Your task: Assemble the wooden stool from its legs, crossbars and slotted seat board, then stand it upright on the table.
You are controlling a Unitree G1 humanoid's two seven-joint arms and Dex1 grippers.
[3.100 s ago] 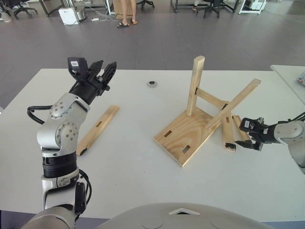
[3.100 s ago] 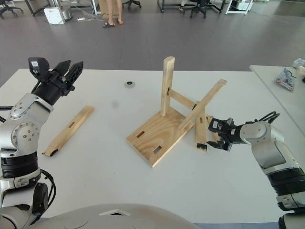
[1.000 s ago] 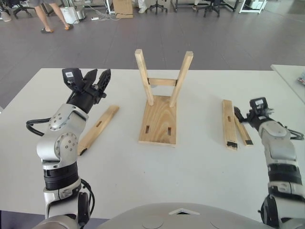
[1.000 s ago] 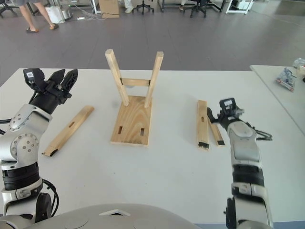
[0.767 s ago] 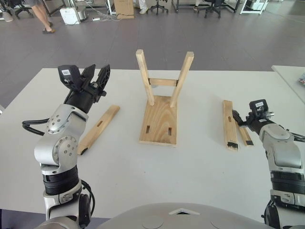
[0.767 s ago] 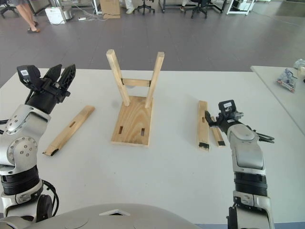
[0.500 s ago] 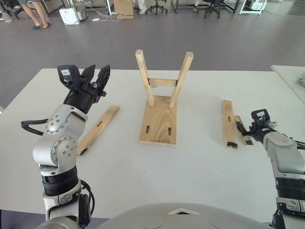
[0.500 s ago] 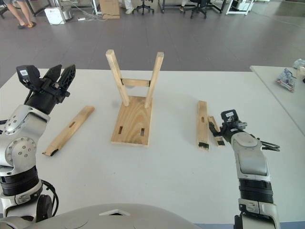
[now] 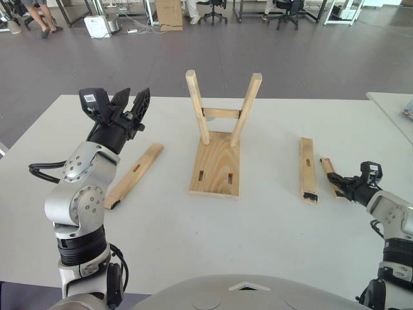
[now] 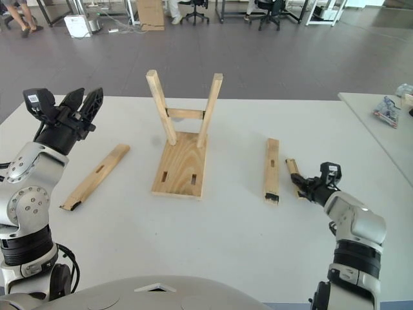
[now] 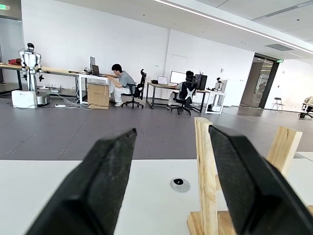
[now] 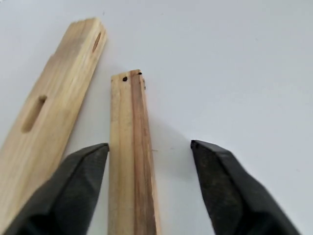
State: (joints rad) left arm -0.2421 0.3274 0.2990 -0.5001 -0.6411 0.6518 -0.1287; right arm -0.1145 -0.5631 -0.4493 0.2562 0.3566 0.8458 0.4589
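Note:
The slotted seat board (image 9: 214,166) lies flat mid-table with two legs (image 9: 198,107) (image 9: 246,110) standing in it, joined by a crossbar (image 9: 221,113). One loose leg (image 9: 134,175) lies to its left, another loose leg (image 9: 306,169) to its right. Beside that one lies a short crossbar (image 9: 328,173). My right gripper (image 9: 346,187) is low at the crossbar's middle, open, its fingers (image 12: 63,196) either side of the short crossbar (image 12: 131,161). My left gripper (image 9: 124,106) is raised above the table's left side, open and holding nothing, facing the stool legs (image 11: 205,171).
A small round grommet (image 11: 180,184) is set in the table behind the stool. A second table (image 10: 381,119) with a small packet (image 10: 387,106) stands at the right. Bare table surface lies in front of the seat board.
The seat board with its legs, tilted at the right 3.1 s ago, now sits mid-table. My right gripper has turned and come down around the short crossbar's middle. The left arm barely moved.

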